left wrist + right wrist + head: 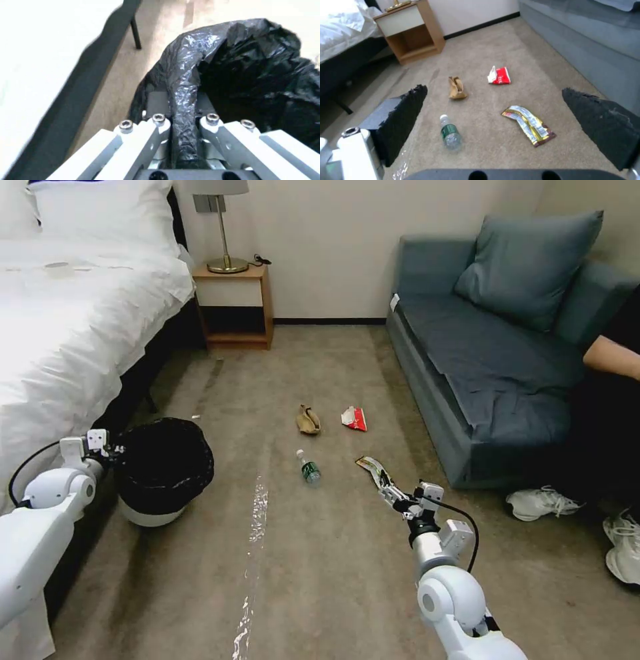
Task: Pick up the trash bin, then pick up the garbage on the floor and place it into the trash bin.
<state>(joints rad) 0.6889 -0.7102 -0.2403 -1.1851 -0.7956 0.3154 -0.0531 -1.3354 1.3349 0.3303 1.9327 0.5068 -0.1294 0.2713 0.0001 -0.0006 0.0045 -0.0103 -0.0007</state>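
The trash bin (152,512), white with a black bag folded over its rim, is being lifted beside the bed. My left gripper (112,451) is shut on the bag-covered rim (181,82), one finger inside and one outside. The garbage lies mid-carpet: a clear bottle (309,469) (450,132), a brown paper bag (308,420) (456,88), a red-and-white packet (355,418) (500,75) and a dark-and-gold wrapper (368,465) (529,124). My right gripper (385,485) (495,91) hangs open high above the floor, on the near side of the wrapper, holding nothing.
A white bed (73,313) runs along the left, with a wooden nightstand (235,307) at the back wall. A blue sofa (493,353) lines the right side, with a person's arm (610,357) on it. White sneakers (543,503) lie beside the sofa's near end.
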